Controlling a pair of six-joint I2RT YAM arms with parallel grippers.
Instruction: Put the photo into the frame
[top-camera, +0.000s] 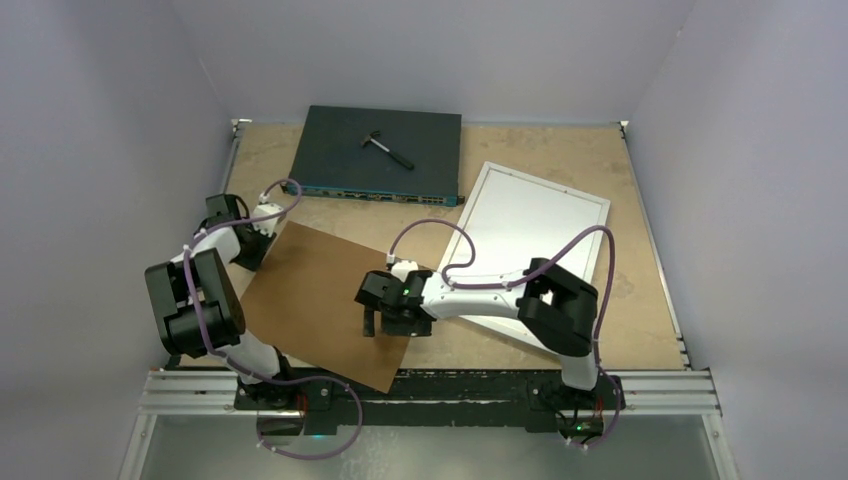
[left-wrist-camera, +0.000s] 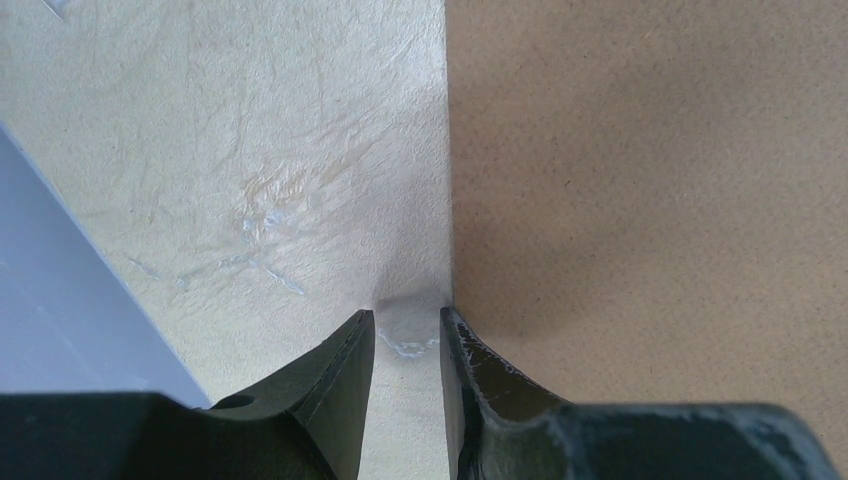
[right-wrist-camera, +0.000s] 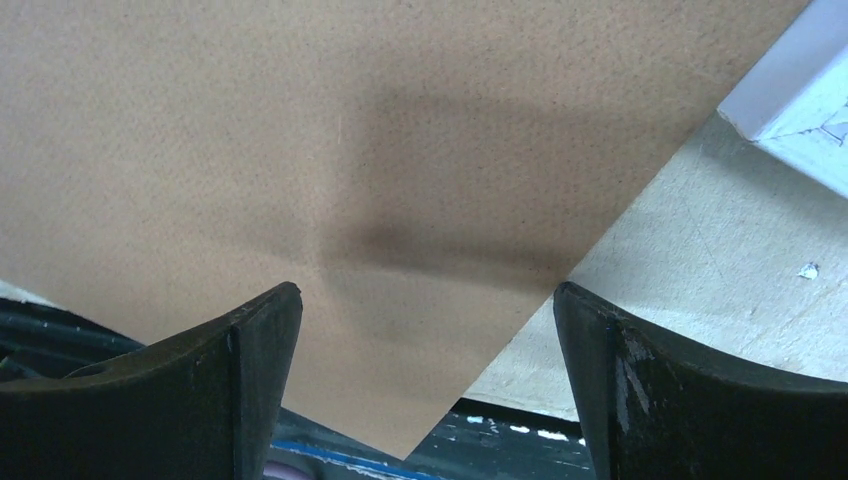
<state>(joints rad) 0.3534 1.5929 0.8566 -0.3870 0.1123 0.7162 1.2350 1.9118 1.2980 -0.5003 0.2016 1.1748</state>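
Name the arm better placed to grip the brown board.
Probably right. The right gripper is wide open over the brown board near its corner overhanging the table edge. The left gripper shows only a narrow gap, at an edge lying flat on the table.

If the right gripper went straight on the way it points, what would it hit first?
Probably the brown backing board: the right gripper points straight at it, fingers open; how close is unclear.

table (top-camera: 625, 200): board (top-camera: 320, 295), frame (top-camera: 545, 215), switch box (top-camera: 340, 150)
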